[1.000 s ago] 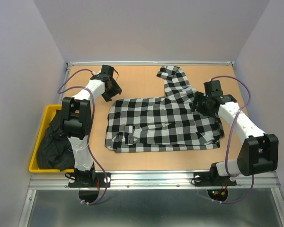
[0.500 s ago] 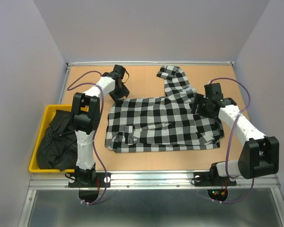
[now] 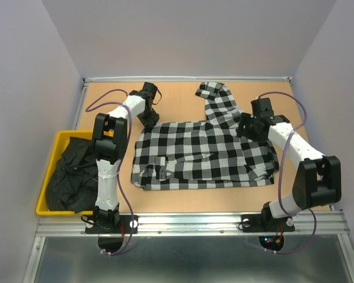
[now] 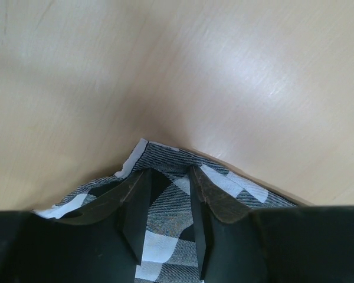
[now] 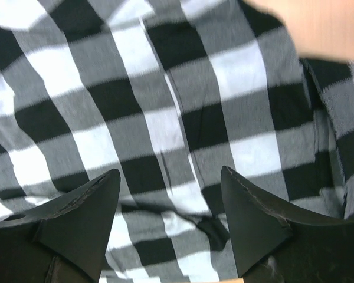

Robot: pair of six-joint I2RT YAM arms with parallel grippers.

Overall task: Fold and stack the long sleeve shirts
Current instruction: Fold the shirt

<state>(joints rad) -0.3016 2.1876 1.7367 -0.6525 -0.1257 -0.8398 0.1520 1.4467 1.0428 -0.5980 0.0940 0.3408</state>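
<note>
The black-and-white check shirt (image 3: pixel 200 153) lies spread flat mid-table, one sleeve (image 3: pixel 215 97) reaching toward the back. My left gripper (image 3: pixel 149 119) is at the shirt's back left corner. In the left wrist view it (image 4: pixel 168 206) is narrowly closed with check cloth (image 4: pixel 224 180) between the fingers. My right gripper (image 3: pixel 246 128) hovers open over the shirt's right side near the sleeve base. In the right wrist view it (image 5: pixel 170 172) is wide open and empty above the check cloth (image 5: pixel 165 88). The plain black shirt (image 3: pixel 68 174) lies crumpled in the yellow bin.
The yellow bin (image 3: pixel 44 206) sits at the table's left edge beside the left arm. A raised metal rail (image 3: pixel 189 78) runs along the back edge. Grey walls close in on the left, back and right.
My left gripper has swung right and come down onto the check shirt's back left corner. My right gripper has shifted slightly left and back over the shirt.
</note>
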